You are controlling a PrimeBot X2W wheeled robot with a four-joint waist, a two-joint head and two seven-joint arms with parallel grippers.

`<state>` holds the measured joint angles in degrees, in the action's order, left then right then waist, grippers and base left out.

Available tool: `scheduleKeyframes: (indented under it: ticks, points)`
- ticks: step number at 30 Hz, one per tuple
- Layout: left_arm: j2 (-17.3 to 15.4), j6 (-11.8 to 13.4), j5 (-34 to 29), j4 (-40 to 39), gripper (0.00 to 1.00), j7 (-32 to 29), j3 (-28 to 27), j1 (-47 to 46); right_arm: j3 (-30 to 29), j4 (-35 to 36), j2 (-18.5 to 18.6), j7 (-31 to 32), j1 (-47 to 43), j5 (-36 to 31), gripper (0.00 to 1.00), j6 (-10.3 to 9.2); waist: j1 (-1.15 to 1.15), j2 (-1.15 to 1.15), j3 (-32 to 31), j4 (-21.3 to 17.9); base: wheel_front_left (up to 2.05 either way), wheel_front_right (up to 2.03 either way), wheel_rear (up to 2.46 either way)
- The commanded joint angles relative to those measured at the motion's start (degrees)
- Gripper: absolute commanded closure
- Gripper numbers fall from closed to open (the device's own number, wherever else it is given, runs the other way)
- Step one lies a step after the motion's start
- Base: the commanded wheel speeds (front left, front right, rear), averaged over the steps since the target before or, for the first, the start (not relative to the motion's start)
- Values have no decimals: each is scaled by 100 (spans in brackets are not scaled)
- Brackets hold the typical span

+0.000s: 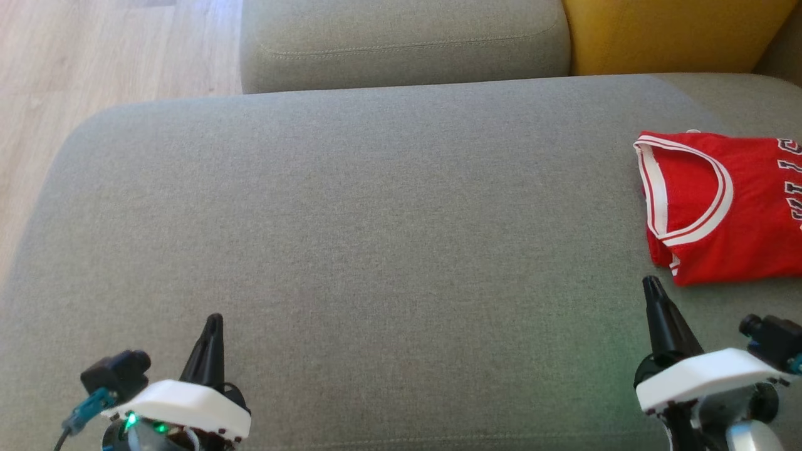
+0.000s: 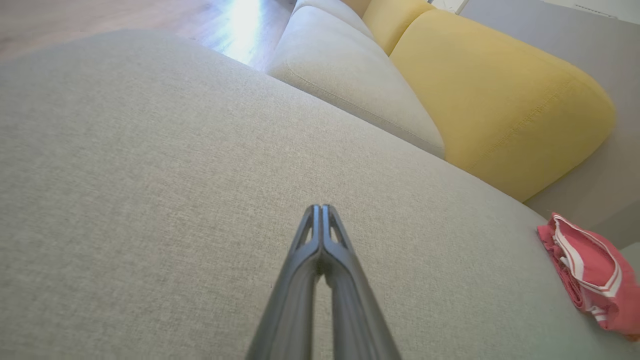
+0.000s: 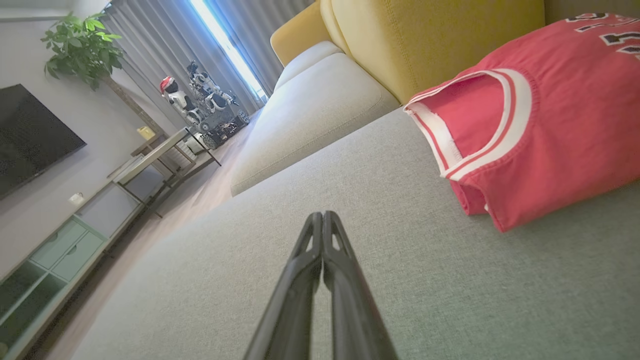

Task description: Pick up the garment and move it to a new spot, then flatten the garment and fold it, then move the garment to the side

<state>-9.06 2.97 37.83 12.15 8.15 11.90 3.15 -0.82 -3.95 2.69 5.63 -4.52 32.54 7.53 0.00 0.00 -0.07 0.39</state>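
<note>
Where the grey sofa seat (image 1: pixel 376 219) meets the head view's right edge, the folded red jersey (image 1: pixel 745 244) lies: white-trimmed opening toward the robot's left, length running off frame rightward. Its near hem is just beyond the right fingers (image 1: pixel 658 307), which are pressed together and empty. The left fingers (image 1: pixel 212 341) are likewise closed, well apart.

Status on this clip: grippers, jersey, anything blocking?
Left gripper shut, empty, above grey seat cushion. Right gripper shut, empty, near red jersey, not touching. Jersey lies folded at cushion's right. Nothing between.
</note>
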Motion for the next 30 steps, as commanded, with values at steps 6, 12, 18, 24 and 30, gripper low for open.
scheduleKeyframes:
  ticks: [6,12,18,24,30]
  points:
    - [-16,-100,408,-142,100,-85,-256,-350,-22,98,100,-67,359,472,100,-1,0,0,2,-2,0,0,0]
    - [22,-168,775,-120,100,-175,-359,-390,-42,21,108,-71,408,879,100,-2,0,0,3,-5,0,0,0]
    - [60,-235,1143,-97,100,-266,-463,-431,-64,-57,115,-74,458,1287,100,-2,0,0,5,-8,0,0,0]
    - [100,-303,1510,-74,100,-358,-569,-472,-88,-136,120,-76,507,1694,100,-2,0,0,7,-10,0,0,0]
    - [140,-371,1876,-51,100,-451,-675,-513,-113,-214,125,-76,557,2099,100,-2,0,0,8,-13,0,0,0]
